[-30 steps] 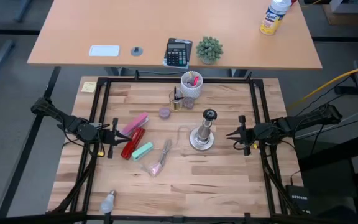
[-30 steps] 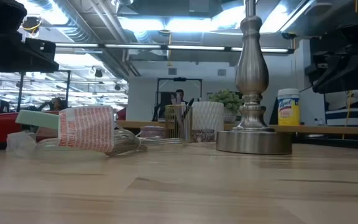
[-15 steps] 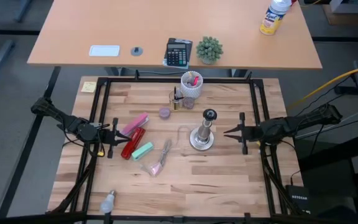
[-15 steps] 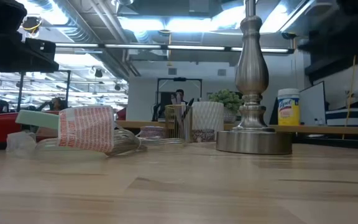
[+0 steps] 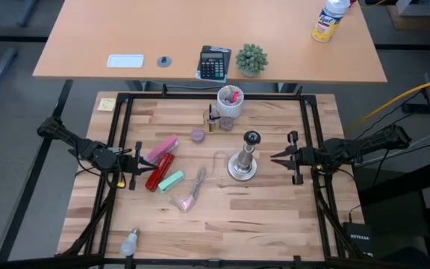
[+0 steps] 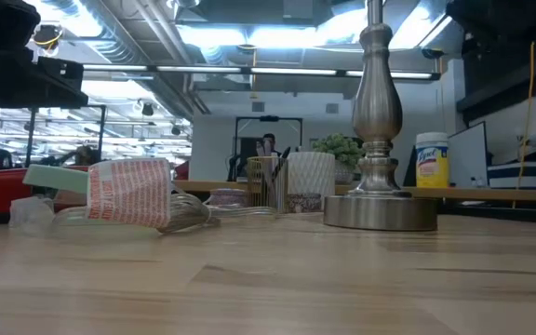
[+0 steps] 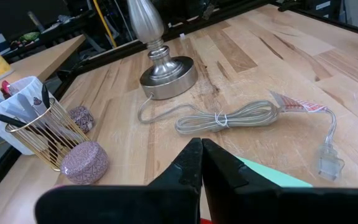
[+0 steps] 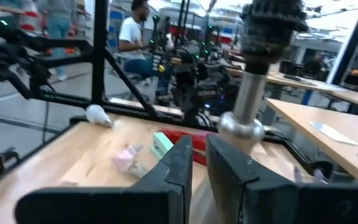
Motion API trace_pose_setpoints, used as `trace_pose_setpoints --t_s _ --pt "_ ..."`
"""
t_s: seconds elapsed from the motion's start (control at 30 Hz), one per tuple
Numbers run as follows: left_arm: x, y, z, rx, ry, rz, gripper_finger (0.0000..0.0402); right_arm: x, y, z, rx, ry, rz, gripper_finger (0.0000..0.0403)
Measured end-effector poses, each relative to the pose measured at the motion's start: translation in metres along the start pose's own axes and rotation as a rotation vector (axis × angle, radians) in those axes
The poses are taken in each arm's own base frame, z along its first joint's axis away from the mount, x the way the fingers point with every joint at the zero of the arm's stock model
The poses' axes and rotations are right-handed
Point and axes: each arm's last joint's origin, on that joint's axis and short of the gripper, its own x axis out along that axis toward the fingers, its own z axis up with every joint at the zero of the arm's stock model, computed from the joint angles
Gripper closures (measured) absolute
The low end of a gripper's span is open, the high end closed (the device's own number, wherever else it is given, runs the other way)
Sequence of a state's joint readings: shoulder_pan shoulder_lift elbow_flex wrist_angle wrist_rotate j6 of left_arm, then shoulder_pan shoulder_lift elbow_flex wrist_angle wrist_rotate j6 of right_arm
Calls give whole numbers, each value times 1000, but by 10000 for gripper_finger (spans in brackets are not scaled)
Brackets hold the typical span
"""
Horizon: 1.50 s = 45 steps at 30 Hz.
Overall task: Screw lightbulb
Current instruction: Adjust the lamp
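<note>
Lightbulb [image 5: 130, 240] lying at the worktop's [image 5: 267, 213] front-left corner, well apart from both arms, left end effector [image 5: 136, 166] pressed together near the left edge, right end effector [image 5: 275, 158] narrowly spread beside the socket stand [image 5: 243, 163].

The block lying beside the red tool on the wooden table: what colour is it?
Mint green. The small rectangular block shows best in the high view, just right of the red tool.

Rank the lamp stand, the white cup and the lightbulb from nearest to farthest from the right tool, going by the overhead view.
Measured from the right tool, on the table's right side:
1. Lamp stand, just beside it, mid-table.
2. White cup, at the back edge, centre.
3. Lightbulb, at the front left corner, far across the table.
</note>
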State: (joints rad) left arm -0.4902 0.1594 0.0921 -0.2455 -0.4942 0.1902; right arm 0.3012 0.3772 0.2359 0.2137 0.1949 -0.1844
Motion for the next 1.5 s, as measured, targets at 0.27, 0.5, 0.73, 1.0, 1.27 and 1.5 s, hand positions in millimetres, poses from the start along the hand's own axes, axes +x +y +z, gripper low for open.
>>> trace_pose_setpoints --t_s 0.27,0.5,0.73,1.0,1.27,1.5 --pt "0 0 0 0 0 1 400 25 4 5 126 -100 -7 352" --pt "0 0 0 0 0 0 400 49 12 -14 109 -13 -13 352" --pt "0 0 0 0 0 0 400 56 10 -21 210 54 -177 352" --pt "0 0 0 0 0 1 400 62 9 -4 233 -1 -127 352" --pt "0 0 0 0 0 0 400 62 10 -2 286 -12 -103 352" --pt "0 0 0 0 0 0 400 53 3 9 446 -89 -208 352"
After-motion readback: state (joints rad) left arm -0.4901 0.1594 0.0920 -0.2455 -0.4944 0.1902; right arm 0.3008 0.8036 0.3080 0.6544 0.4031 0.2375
